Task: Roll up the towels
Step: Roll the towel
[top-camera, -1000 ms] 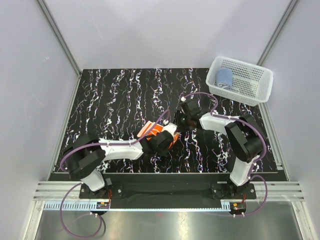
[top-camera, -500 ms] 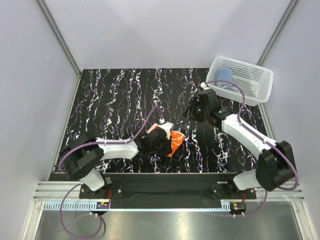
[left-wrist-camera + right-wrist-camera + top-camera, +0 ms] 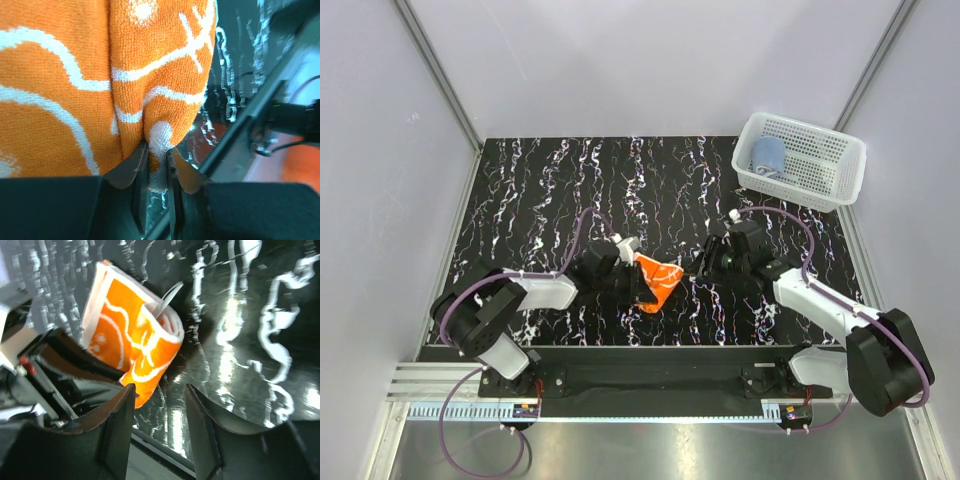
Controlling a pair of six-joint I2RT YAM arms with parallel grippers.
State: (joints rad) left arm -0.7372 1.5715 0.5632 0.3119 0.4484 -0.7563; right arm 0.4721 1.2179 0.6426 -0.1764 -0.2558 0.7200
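Observation:
The orange towel (image 3: 658, 280) with white swirls is folded into a loose roll and held just above the black marbled table (image 3: 540, 190). My left gripper (image 3: 642, 287) is shut on its lower edge; in the left wrist view the cloth (image 3: 100, 75) fills the picture and a fold is pinched between the fingertips (image 3: 175, 167). My right gripper (image 3: 702, 263) stands open a little to the right of the roll, with nothing between its fingers (image 3: 120, 410), and the orange towel (image 3: 135, 345) shows ahead of them. The light blue towel (image 3: 769, 154) lies rolled in the basket.
A white mesh basket (image 3: 820, 175) stands at the table's back right corner. Grey walls and metal rails close in the table on three sides. The arm bases sit on the rail at the near edge.
My left gripper has turned the orange towel. The right arm has swung back from near the basket toward the towel, and its jaws have widened.

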